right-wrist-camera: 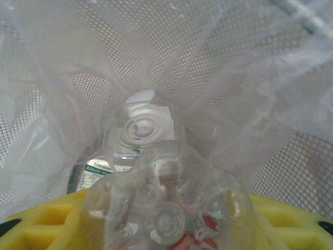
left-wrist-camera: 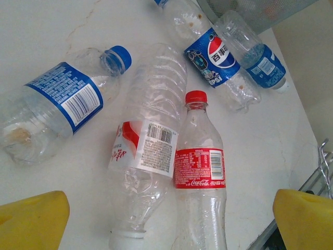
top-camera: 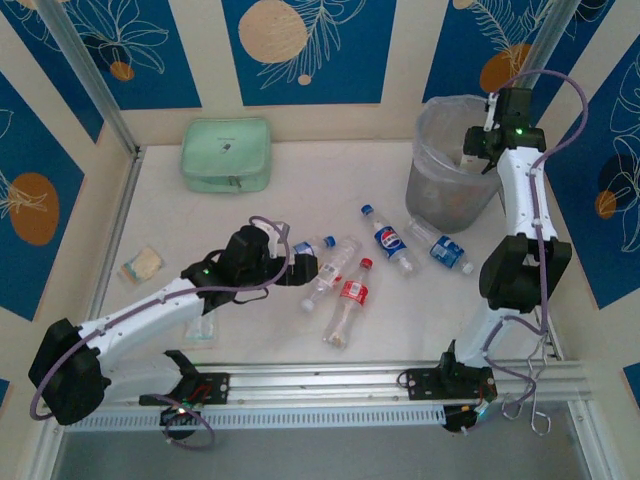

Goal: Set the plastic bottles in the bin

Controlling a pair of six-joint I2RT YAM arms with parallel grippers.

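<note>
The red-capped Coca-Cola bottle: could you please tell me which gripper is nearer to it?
Left. The left gripper hangs open close beside the Coca-Cola bottle; the right gripper is far off over the bin, gripping a clear bottle.

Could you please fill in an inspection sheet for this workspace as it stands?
Surface: white table, no spills seen.
Job's things: five clear plastic bottles lying loose mid-table; another bottle inside the round translucent bag-lined bin.
Clutter: mint green zip pouch; small flat clear packet.
Grippers: left gripper open above the loose bottles; right gripper shut on a red-labelled clear bottle over the bin.
Cables: purple cables looping along both arms.
Surroundings: blue leaf-patterned wall panels.
</note>
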